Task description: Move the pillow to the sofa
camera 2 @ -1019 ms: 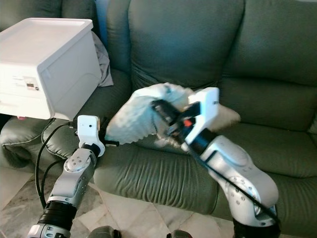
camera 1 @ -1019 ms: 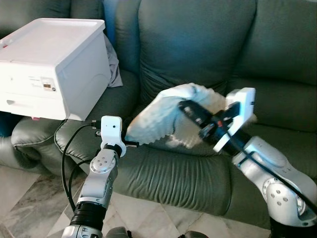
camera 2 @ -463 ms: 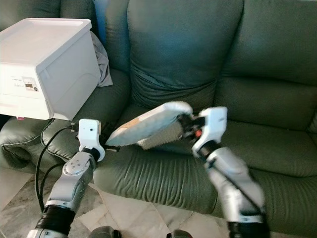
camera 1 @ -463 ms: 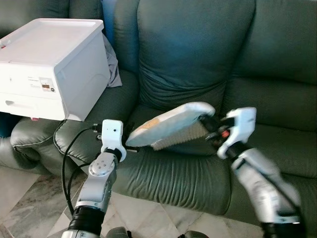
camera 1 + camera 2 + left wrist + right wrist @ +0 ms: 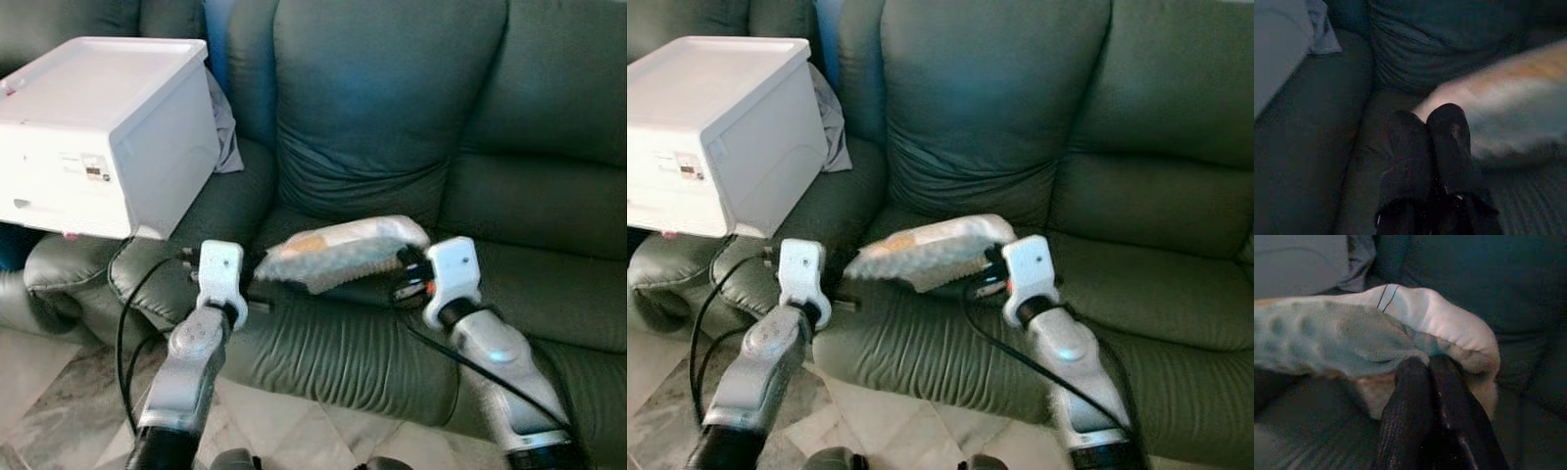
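Pillow [image 5: 343,251] lowered, now flat, mid frame above sofa [image 5: 392,127] seat. Right gripper [image 5: 1422,369] pinching pillow edge; left gripper [image 5: 1430,122] pressed together.

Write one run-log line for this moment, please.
right gripper: shut on pillow | pillow: low over sofa seat | left gripper: shut, beside pillow

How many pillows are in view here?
1. The pillow is over the green sofa seat, its end at the right gripper. The white box on the armrest could hide another.
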{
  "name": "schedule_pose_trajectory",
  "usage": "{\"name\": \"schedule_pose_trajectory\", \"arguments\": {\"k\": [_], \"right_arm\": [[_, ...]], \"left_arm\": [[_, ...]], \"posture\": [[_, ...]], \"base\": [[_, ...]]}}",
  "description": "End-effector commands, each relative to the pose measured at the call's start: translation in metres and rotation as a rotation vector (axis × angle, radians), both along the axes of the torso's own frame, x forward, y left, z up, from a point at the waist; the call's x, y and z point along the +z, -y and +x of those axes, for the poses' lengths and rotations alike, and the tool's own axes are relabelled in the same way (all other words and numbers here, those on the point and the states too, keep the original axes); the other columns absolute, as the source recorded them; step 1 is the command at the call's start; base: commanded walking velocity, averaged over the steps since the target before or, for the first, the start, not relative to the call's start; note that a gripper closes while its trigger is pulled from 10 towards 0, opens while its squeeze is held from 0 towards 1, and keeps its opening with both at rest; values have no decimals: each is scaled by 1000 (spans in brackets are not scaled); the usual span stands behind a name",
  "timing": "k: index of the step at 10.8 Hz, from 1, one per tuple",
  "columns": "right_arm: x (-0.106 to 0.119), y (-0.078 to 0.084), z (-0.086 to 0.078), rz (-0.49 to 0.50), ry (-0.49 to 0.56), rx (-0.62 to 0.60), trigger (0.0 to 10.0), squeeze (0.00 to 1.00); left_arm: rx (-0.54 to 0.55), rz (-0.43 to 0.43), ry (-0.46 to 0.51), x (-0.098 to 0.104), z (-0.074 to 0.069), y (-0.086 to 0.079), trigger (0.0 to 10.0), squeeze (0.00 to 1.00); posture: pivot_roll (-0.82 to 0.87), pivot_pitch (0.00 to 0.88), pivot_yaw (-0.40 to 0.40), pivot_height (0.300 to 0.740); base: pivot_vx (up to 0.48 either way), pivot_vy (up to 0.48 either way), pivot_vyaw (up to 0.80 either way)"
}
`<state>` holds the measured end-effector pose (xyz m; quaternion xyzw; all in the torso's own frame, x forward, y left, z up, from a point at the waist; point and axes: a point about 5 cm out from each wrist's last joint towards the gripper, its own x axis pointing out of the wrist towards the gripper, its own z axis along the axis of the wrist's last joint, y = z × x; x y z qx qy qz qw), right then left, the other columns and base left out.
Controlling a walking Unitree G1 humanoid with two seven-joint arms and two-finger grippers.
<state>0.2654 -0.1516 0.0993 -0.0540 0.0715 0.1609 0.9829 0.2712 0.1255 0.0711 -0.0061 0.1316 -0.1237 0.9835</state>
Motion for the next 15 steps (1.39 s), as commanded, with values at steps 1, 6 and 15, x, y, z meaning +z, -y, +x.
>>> {"name": "schedule_pose_trajectory", "arguments": {"k": [1, 6, 15], "right_arm": [[-10, -9, -2, -10, -34, 37, 10000, 0], [-56, -36, -28, -196, -276, 250, 10000, 0], [39, -63, -50, 101, -163, 639, 10000, 0]], "left_arm": [[-10, 26, -19, 0, -6, -3, 10000, 0], [3, 44, -65, 4, -24, -12, 10000, 0], [47, 66, -8, 11, 1, -10, 10000, 0]], "posture": [[-6, 35, 49, 740], [26, 71, 36, 740], [-34, 0, 35, 740]], "base": [[0, 0, 0], [0, 0, 0], [0, 0, 0]]}}
